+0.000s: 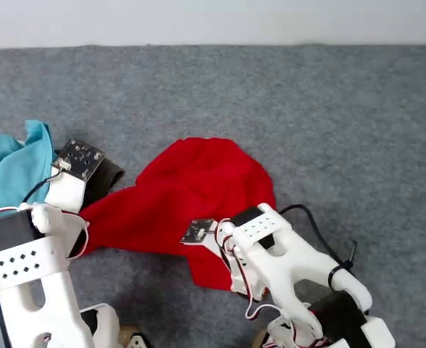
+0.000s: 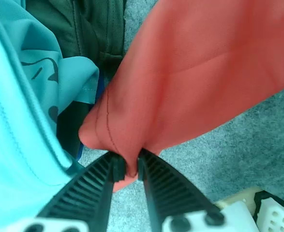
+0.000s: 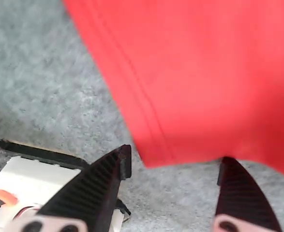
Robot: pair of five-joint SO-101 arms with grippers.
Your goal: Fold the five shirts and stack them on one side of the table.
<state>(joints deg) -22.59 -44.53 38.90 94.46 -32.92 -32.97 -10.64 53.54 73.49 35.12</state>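
The left gripper is clenching a small fold of the red shirt; its two ribbed black jaws are pressing together on the cloth, and a line of stitching is running up from the pinch. The right gripper is standing released, its jaws spread wide over the shirt's stitched hem, with one jaw off the cloth over the grey surface and the hem's corner lying loose between them.

From above, the red shirt is lying crumpled in the middle of the grey table. One long part is stretching toward the left arm, and its near edge is disappearing under the right arm.

Just beside the left arm's pinch, a teal shirt is lying bunched at the table's left edge, touching the red one. It is carrying a dark print, though too little of it is showing to make out any words. A dark garment is sitting between the teal and the red cloth.
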